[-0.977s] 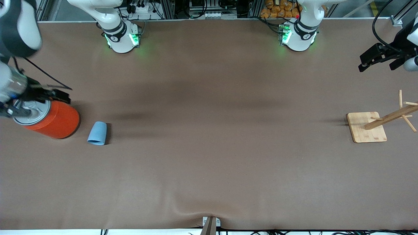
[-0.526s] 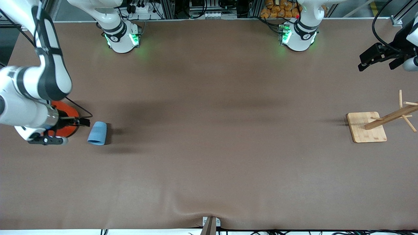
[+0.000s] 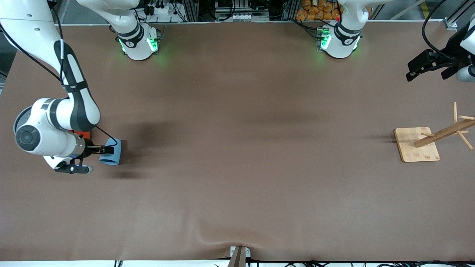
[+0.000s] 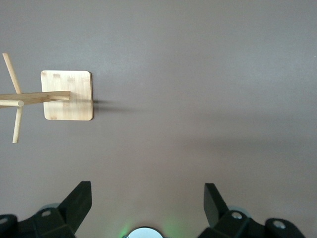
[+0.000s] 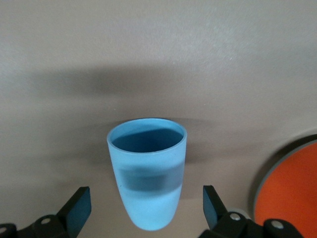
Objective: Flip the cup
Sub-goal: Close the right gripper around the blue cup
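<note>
My right gripper (image 3: 108, 150) sits at the right arm's end of the tabletop (image 3: 237, 167), low over the cup (image 3: 112, 153). Its fingers are spread wide, one on either side of the cup body, not touching it. In the right wrist view the cup (image 5: 148, 171) lies on its side on the tabletop, between the two fingertips (image 5: 77, 206), with its open mouth pointing away from my wrist and its darker blue interior visible.

The orange can (image 3: 82, 134) stands just beside the cup, mostly hidden under my right forearm in the front view. Its orange body with a grey rim (image 5: 292, 191) shows at the edge of the right wrist view.

My left arm waits. My left gripper (image 3: 426, 66) hangs in the air at the left arm's end of the tabletop, fingers spread apart and holding nothing.

A wooden rack (image 3: 417, 144) with a square base and angled pegs stands well apart from the cup, under my left gripper (image 4: 146, 206).
</note>
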Motion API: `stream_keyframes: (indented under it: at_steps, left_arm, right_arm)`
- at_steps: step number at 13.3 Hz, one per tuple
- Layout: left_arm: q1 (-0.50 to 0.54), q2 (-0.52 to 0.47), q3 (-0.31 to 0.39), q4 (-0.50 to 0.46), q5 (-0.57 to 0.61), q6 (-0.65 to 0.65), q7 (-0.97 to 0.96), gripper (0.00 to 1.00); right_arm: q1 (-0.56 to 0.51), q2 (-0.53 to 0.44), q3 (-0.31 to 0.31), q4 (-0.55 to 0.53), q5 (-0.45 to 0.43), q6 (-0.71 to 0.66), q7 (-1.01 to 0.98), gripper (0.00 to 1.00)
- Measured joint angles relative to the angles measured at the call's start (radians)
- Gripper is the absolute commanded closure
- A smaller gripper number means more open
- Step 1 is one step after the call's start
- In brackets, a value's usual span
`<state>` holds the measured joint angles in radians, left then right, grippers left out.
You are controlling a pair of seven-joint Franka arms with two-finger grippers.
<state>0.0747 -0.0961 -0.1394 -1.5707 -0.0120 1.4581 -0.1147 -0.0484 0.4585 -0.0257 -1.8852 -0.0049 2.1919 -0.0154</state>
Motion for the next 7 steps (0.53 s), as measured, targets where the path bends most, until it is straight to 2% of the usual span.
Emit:
stream_keyframes:
  at_steps: [6, 7]
  left_arm:
    - [-0.001, 0.004, -0.010, -0.003, 0.000, -0.002, 0.000, 0.00]
    - [-0.001, 0.005, -0.011, -0.003, 0.000, -0.002, 0.000, 0.00]
  right_arm:
    - [0.000, 0.049, 0.000, -0.043, 0.004, 0.060, 0.000, 0.00]
    - [0.000, 0.064, 0.001, -0.044, 0.004, 0.084, 0.000, 0.25]
